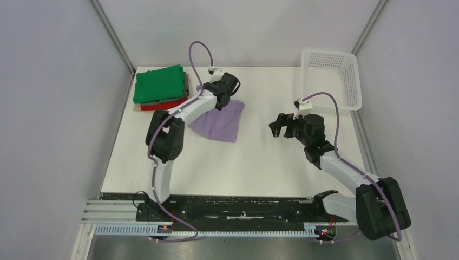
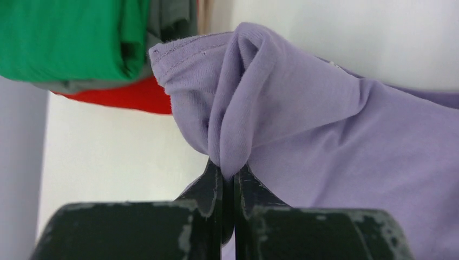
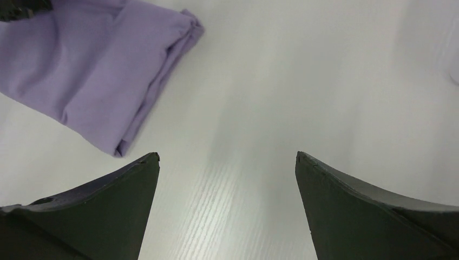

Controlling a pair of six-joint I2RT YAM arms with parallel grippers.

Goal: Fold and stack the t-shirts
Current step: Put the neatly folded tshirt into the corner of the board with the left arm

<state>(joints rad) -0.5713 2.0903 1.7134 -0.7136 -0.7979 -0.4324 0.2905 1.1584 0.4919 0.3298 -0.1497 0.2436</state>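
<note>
Two end effectors: your left end effector [image 2: 228,172] is pinched tight on a bunched fold of the lavender t-shirt [image 1: 219,124]; your right end effector [image 3: 227,157] gapes wide, holding nothing, over the worktop [image 1: 243,162].
Stack [image 1: 161,89]: far left corner; green t-shirt [image 1: 158,84] on top, grey t-shirt [image 1: 187,82] beneath, red t-shirt [image 1: 162,106] next, beige t-shirt lowest.
Lavender t-shirt: on the worktop, just right of the stack.
Basket [image 1: 353,86]: far right, well apart from your shirts.

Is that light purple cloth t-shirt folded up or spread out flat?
Folded, loosely: the light purple cloth t-shirt lies as a compact doubled-over shape with layered edges, one corner pinched in the left gripper.
</note>
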